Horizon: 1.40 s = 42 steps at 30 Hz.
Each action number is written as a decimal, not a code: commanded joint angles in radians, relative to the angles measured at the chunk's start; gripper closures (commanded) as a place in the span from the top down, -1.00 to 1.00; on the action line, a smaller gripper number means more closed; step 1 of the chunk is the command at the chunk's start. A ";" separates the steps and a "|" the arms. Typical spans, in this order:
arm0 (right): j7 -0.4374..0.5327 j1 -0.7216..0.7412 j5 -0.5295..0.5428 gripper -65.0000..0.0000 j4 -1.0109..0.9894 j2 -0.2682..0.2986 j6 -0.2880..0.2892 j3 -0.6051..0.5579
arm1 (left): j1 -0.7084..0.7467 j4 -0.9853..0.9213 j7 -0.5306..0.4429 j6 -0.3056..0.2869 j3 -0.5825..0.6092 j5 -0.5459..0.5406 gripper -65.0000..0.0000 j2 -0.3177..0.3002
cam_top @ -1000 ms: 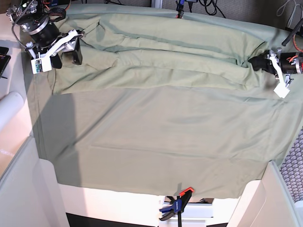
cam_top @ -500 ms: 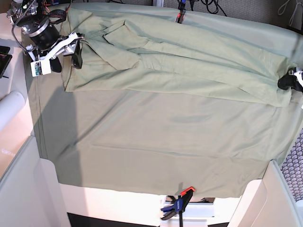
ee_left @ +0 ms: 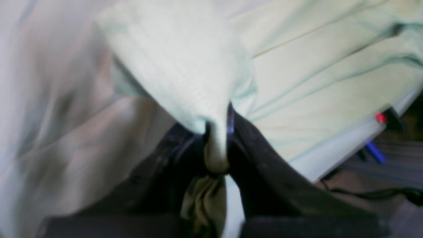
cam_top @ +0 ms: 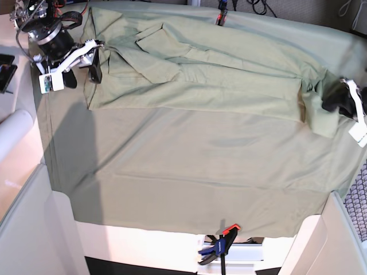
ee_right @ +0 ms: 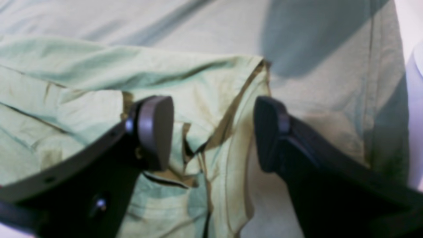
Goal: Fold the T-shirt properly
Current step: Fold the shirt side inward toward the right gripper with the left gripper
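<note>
The T-shirt (cam_top: 206, 74) is pale sage green, lying folded and creased in a long band across the far half of the surface, on top of a larger plain cloth (cam_top: 189, 166) of nearly the same green. The colours sit so close that the shirt's near edge reads mainly as a shadow line. Several lengthwise folds and ridges run through it; a flap lies turned over near the far left in the base view.

Its long axis runs side to side in the base view, from my right fingers (cam_top: 94, 60) to my left fingers (cam_top: 338, 103). I cannot tell which end carries the collar.

My left fingers (ee_left: 216, 132) are pinched tight on a bunched corner of the shirt. The fabric is squeezed into a narrow wad between the dark pads and fans out above them. That wrist view is blurred.

My right fingers (ee_right: 213, 132) stand wide apart, holding nothing. A hemmed, crumpled edge of the shirt lies under the gap between them.

A clamp (cam_top: 221, 243) grips the cloth's near edge.
</note>
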 commanded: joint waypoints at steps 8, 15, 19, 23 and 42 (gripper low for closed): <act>0.027 0.010 0.008 0.18 0.019 0.010 -0.003 0.006 | -0.020 0.171 -0.060 -0.010 0.190 0.110 -1.00 0.067; 0.027 0.010 0.008 0.18 0.019 0.010 -0.003 0.006 | -0.042 0.171 -0.068 -0.010 0.250 0.169 -1.00 0.198; 0.027 0.010 0.009 0.18 0.019 0.010 -0.003 0.006 | -0.052 0.171 -0.068 -0.010 0.250 0.163 -1.00 0.246; 0.027 0.010 0.008 0.18 0.019 0.010 -0.003 0.006 | -0.061 0.171 -0.067 -0.010 0.251 0.165 -1.00 0.294; 0.034 0.010 0.008 0.18 0.019 0.010 -0.003 0.006 | -0.064 0.172 -0.059 -0.010 0.314 0.094 0.07 0.363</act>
